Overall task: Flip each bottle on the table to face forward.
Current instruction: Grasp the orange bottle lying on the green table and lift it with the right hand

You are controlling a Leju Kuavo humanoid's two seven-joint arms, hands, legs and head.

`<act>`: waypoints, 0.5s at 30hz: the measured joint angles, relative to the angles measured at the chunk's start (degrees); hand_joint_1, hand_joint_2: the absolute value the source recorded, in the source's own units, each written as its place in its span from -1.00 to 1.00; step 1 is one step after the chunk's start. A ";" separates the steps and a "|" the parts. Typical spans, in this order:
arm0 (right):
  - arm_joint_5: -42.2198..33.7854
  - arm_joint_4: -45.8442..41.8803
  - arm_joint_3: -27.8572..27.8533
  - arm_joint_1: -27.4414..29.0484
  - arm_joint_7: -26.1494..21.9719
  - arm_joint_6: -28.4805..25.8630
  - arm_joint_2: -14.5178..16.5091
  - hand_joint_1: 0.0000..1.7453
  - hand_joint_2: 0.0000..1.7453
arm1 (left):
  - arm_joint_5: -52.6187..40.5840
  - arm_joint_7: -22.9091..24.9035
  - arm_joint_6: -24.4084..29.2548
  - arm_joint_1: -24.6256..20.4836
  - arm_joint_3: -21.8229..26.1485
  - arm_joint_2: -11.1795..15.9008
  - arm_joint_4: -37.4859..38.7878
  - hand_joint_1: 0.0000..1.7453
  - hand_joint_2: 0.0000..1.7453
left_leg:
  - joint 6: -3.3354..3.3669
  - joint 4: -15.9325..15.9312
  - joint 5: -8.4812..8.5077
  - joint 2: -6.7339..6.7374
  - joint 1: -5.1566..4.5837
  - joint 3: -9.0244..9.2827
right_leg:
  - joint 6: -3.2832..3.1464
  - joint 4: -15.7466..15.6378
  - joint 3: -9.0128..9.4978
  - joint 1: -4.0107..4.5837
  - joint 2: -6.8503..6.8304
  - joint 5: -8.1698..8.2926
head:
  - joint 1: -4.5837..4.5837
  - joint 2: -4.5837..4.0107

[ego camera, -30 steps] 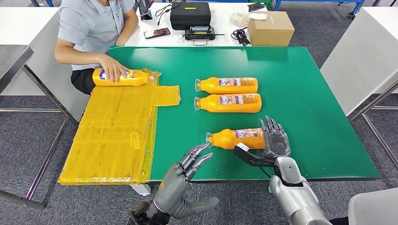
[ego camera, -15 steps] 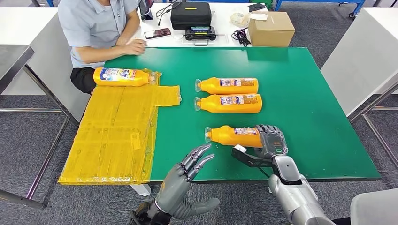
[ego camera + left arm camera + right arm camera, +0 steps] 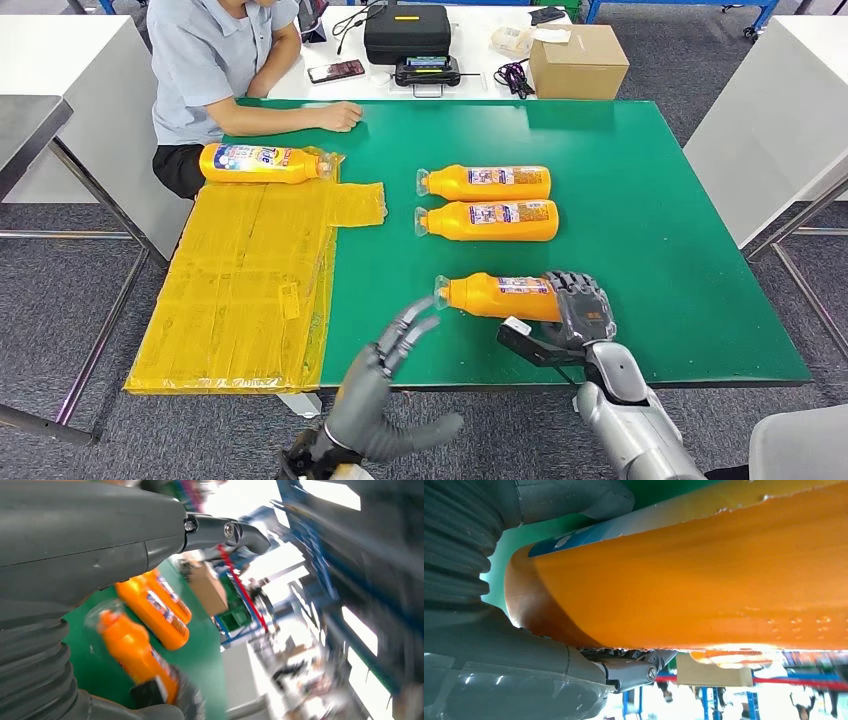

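Four orange bottles lie on their sides, three necks pointing toward the robot's left, the one on the yellow sheet pointing right. The nearest bottle (image 3: 497, 296) is orange plastic with a clear cap and a small printed label facing up; it rests on the green table (image 3: 650, 240) near the front edge. The right hand (image 3: 580, 305) grips its base end, fingers wrapped over the top; in the right wrist view the bottle (image 3: 704, 580) presses against the palm, a blue-and-white label edge visible along one side. The left hand (image 3: 385, 375) hovers at the table's front edge, fingers spread and extended toward the bottle's cap, holding nothing. Two further bottles lie parallel, just beside each other, at mid-table: the middle bottle (image 3: 488, 220) and the far bottle (image 3: 485, 182), both with small labels up. A fourth bottle (image 3: 262, 163), showing a larger blue-and-white label, lies on the yellow taped cardboard sheet (image 3: 250, 290). A seated person's forearm (image 3: 300, 117) rests on the table's far corner.
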 joint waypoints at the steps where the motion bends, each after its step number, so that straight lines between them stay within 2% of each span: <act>1: -1.44 -0.99 -0.22 0.73 -0.71 -0.17 0.07 1.00 1.00 | 2.33 -0.01 0.12 0.00 0.34 -0.21 0.06 -1.00 1.00 | 0.00 0.00 0.00 -0.01 0.00 -0.02 | 0.00 0.00 0.00 0.00 0.00 0.00 | -0.01 0.00; 8: -2.57 -1.86 -0.41 1.41 -1.26 -0.30 0.16 1.00 1.00 | 4.09 0.15 0.13 0.01 0.61 -0.39 0.13 -1.00 1.00 | 0.00 0.00 0.00 -0.02 0.00 -0.03 | 0.00 0.00 -0.01 0.00 -0.01 -0.01 | 0.00 0.00; 11: -8.14 -7.95 -1.50 5.55 -3.58 -0.63 1.24 1.00 1.00 | 14.08 1.43 -0.13 0.27 2.42 -1.31 1.22 -1.00 1.00 | 0.00 0.00 0.00 -0.03 0.01 -0.20 | 0.00 0.01 -0.17 0.00 -0.04 -0.01 | -0.01 0.00; 15: -19.00 -20.94 -3.18 12.22 -7.00 -1.09 4.48 1.00 1.00 | 31.98 1.62 1.34 0.82 6.54 -3.56 4.23 -1.00 1.00 | 0.01 0.00 0.04 -0.10 -0.02 -0.67 | 0.01 0.04 -0.61 -0.03 -0.07 0.00 | -0.01 0.00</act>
